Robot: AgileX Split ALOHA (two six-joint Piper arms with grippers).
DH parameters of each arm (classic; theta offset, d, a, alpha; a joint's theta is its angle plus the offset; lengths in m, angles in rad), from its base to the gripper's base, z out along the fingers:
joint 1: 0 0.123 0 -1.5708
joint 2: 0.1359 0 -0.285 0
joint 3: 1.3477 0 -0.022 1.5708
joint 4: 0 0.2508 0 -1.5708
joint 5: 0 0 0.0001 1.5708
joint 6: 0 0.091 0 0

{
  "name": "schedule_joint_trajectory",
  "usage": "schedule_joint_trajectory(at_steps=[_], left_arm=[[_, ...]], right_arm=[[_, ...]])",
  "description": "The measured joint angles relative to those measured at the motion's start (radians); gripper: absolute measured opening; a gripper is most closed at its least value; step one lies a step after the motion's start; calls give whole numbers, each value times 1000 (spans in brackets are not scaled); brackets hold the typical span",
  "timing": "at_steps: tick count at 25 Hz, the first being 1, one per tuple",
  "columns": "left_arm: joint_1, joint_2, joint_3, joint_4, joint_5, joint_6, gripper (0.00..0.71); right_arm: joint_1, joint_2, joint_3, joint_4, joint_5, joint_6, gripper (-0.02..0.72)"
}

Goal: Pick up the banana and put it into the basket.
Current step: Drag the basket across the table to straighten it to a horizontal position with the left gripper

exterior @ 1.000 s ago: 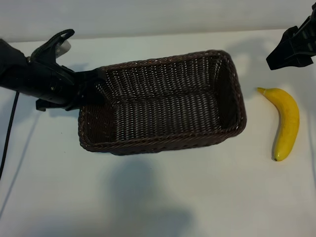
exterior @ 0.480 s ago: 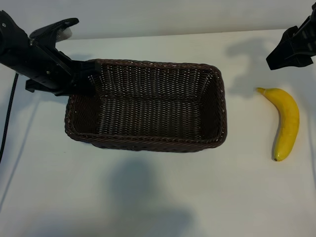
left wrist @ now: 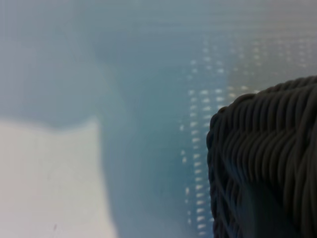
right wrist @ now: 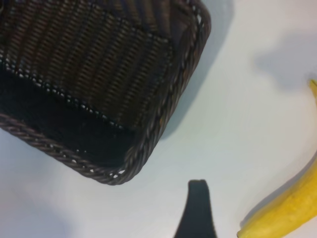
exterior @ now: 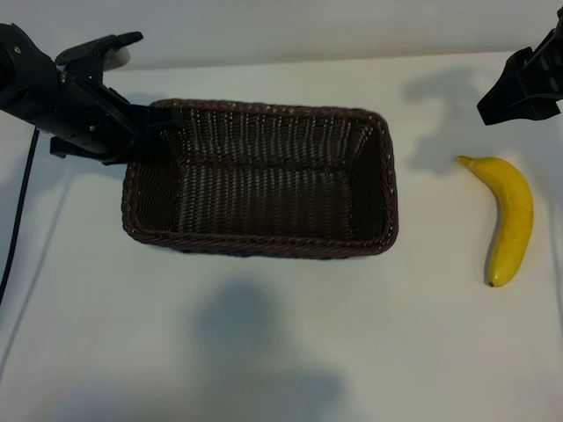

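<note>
Gripping the basket rim, left claw; banana apart.

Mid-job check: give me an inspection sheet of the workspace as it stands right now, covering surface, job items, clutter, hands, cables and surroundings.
Surface: plain white tabletop, shadows only.
Job's things: curved bright-yellow banana lies on the table, right of the rectangular dark-brown woven wicker basket, apart from it; basket holds nothing.
Clutter: nothing seen.
Hands: left hand closed on the basket's left rim; right hand open, above and behind the banana, holding nothing.
Cables: black cable hangs below the left arm.
Surroundings: pale wall behind the table.
</note>
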Motion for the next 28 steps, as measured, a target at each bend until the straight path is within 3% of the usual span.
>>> schedule_joint_trajectory(at_steps=[8,23,25,28], left_arm=[[-6,68,0,-178,-22,150,161],[-45,98,0,-199,-58,160,165],[-45,98,0,-210,-42,159,221],[-45,98,-1,-236,-21,153,413]], right_arm=[[0,0,0,-3,-7,0,594],[0,0,0,-3,-8,0,594],[0,0,0,-3,-8,0,594],[0,0,0,-3,-8,0,594]])
